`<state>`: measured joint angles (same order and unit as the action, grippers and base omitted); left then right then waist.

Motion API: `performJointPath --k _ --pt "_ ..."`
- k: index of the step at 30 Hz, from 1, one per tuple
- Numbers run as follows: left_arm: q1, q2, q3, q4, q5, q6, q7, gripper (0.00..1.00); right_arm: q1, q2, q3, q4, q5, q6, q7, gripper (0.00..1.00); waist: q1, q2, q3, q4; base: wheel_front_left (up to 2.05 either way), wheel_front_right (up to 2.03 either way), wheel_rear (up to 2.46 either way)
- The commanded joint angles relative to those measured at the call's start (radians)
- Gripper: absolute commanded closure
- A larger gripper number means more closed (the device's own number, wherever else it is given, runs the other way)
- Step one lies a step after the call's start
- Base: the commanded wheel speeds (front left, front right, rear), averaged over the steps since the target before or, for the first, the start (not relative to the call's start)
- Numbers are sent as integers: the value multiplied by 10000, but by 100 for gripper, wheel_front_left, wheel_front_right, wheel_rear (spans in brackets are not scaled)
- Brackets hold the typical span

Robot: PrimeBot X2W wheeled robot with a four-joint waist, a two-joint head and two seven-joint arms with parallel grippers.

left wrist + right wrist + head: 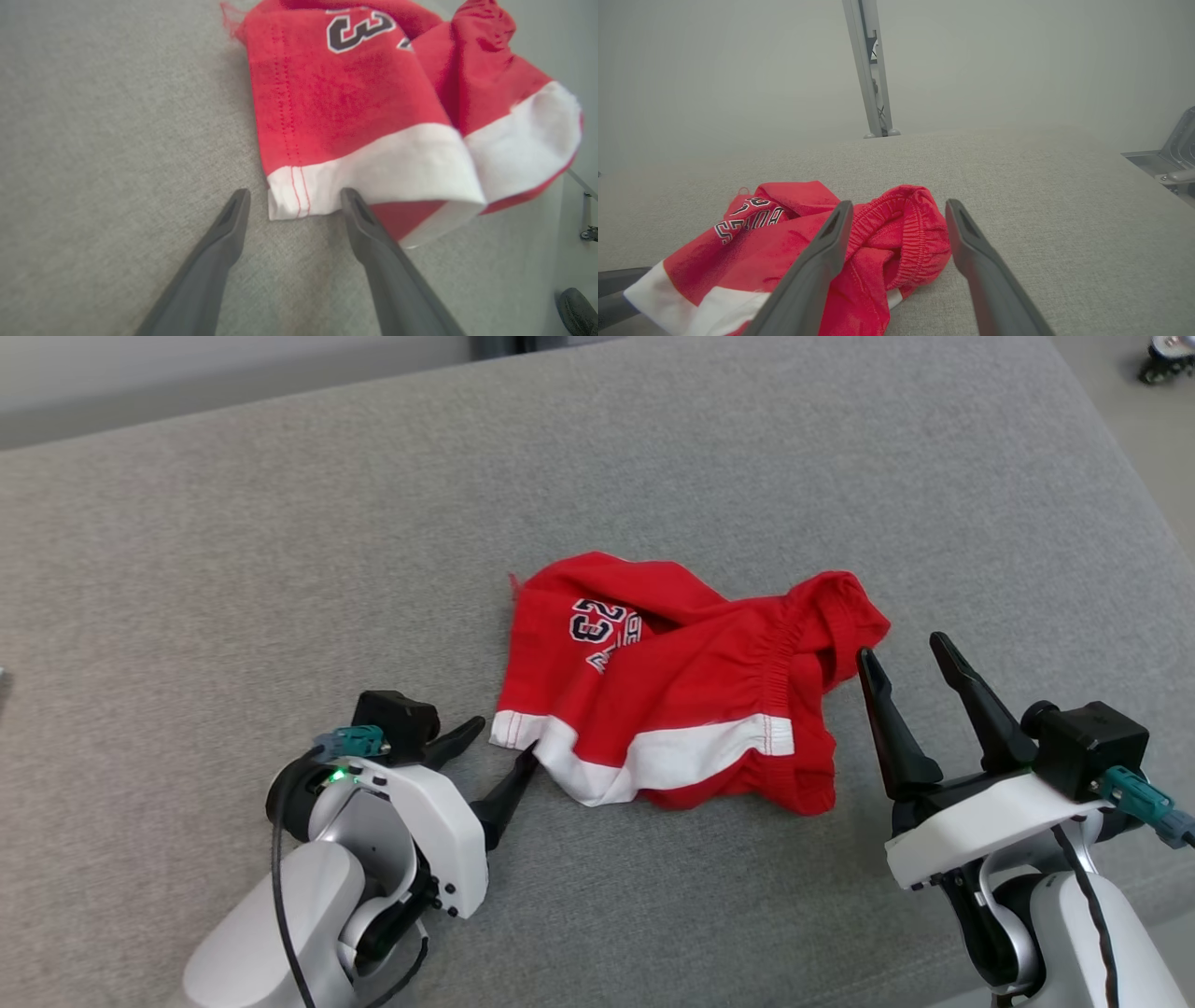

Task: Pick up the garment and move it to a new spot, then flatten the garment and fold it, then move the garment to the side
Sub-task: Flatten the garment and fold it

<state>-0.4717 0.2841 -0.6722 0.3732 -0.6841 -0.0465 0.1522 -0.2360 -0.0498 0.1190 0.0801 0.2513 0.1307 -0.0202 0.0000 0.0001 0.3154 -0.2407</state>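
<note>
1. One grey fabric-covered surface spans the head view and carries everything else.
2. One garment: red shorts with a white hem band, a dark-and-white number print and a gathered elastic waistband. It lies crumpled and partly folded over itself near the middle of the surface, between the two grippers, hem end towards the left one and waistband end towards the right one.
3. Two grippers, each with two dark fingers.
   - The left gripper sits low over the surface with its fingers spread apart. The white hem corner lies between the tips, and one tip touches the hem edge. Nothing is clamped.
   - The right gripper also has its fingers apart and holds nothing. The bunched waistband shows between them in the right wrist view. The nearer tip is just beside the cloth, and whether it touches cannot be told.
4. One slanted metal post rises beyond the far edge of the surface, well apart from the garment.
5. One small caster wheel stands on the floor off the surface's far right corner.
</note>
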Motion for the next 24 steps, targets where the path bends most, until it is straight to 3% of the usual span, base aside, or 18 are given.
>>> performJointPath --k 1,2,3,5,11,15,24 --pt "-175 29 4 160 -100 -97 40 0 -102 -26 -13 43 81 1 -115 0 0 -1 288 -289 0 0 0" --pt "-242 29 -2 355 -101 -120 55 0 -126 -26 -5 86 119 1 -164 0 0 -1 334 -340 0 0 0" --pt "-277 35 -9 548 -89 -140 41 11 -157 -25 -1 133 154 1 -210 0 0 -1 378 -386 0 0 0" --pt "-287 -3 -65 831 -129 -230 -12 100 -189 -25 -21 217 192 1 -285 0 0 -1 413 -427 0 0 0" --pt "-340 135 60 1107 89 -143 -673 100 -179 -26 -209 413 226 1 -425 0 0 -1 339 -301 0 0 0" --pt "-268 364 328 728 200 191 -1202 100 -148 -20 -349 452 85 1 -333 0 0 -1 176 57 0 0 0" --pt "823 1104 972 -681 -206 999 -1311 100 -201 -32 -659 350 -220 1 43 0 0 -1 -149 1094 0 0 0"
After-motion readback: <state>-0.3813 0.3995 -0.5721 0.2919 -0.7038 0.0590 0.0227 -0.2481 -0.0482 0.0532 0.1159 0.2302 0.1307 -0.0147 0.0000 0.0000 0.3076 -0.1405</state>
